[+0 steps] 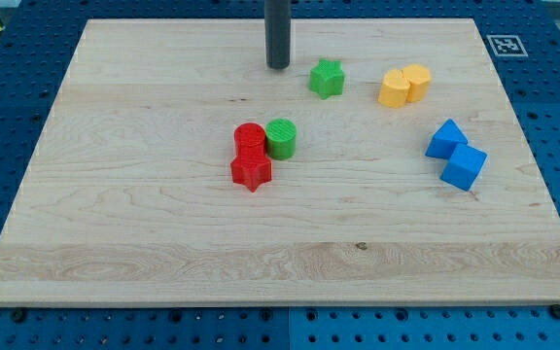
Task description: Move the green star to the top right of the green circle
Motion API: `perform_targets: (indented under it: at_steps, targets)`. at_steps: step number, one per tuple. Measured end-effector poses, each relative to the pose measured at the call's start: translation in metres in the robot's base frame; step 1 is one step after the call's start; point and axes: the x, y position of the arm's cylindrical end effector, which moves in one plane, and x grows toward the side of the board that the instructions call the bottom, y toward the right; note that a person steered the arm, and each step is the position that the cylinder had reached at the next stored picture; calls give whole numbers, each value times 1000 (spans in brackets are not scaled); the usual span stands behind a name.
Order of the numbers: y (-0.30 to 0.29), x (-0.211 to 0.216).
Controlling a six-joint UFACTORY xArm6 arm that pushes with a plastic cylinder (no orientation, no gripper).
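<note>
The green star [327,78] lies on the wooden board near the view's top, right of centre. The green circle [281,138] stands near the board's middle, below and left of the star, touching a red circle [249,138]. My tip [278,66] rests on the board just left of the green star, a small gap apart, and above the green circle.
A red star [251,170] sits just below the red circle. Two yellow blocks [403,86] stand together right of the green star. Two blue blocks [456,154] lie at the view's right. The board [115,224] sits on a blue pegboard table.
</note>
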Motion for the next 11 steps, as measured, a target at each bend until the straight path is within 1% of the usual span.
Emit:
perform_targets:
  at_steps: [1,2,3,4,5,7,8,10,11]
  targets:
    - [43,-9]
    - [59,11]
    - [60,32]
    - [57,24]
    - [60,28]
    - [65,58]
    - [72,74]
    - [113,99]
    - [101,98]
